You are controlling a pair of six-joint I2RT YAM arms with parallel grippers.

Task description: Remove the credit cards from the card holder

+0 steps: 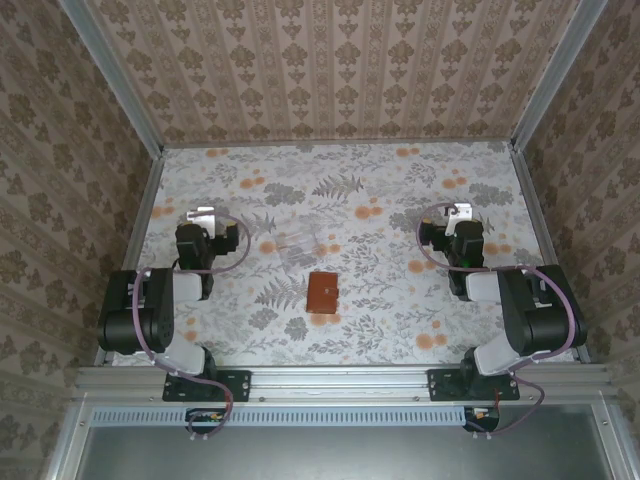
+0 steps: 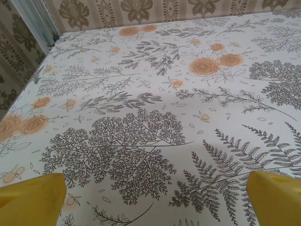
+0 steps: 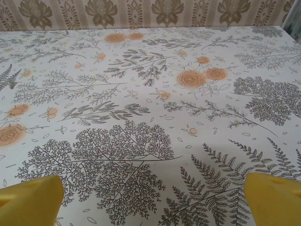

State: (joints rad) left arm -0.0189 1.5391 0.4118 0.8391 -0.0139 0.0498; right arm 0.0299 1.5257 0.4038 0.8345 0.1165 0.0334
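- Tabletop (image 1: 400, 190): a flat surface printed with ferns, trees and orange blooms, closed in by patterned walls (image 1: 330, 70) at the back and both sides.
- Card holder (image 1: 322, 292): reddish-brown and folded shut. It lies flat near the middle of the tabletop, towards the near edge, between the two arms and touched by neither. Its inside is hidden.
- Clear tray (image 1: 300, 241): a faint transparent shape just beyond the card holder and slightly to its left, apart from it.
- Left end effector (image 1: 203, 216): it sits over the left part of the tabletop, well apart from the card holder. In the left wrist view its yellow fingers (image 2: 30, 200) sit at the two lower corners, spread wide, with bare printed tabletop between them. It grips nothing.
- Right end effector (image 1: 458, 212): it sits over the right part of the tabletop, well apart from the card holder. In the right wrist view its yellow fingers (image 3: 28, 200) are likewise spread to the lower corners, with bare tabletop between them. It grips nothing.
- Both arms are folded back, with their bases at the near edge of the tabletop.
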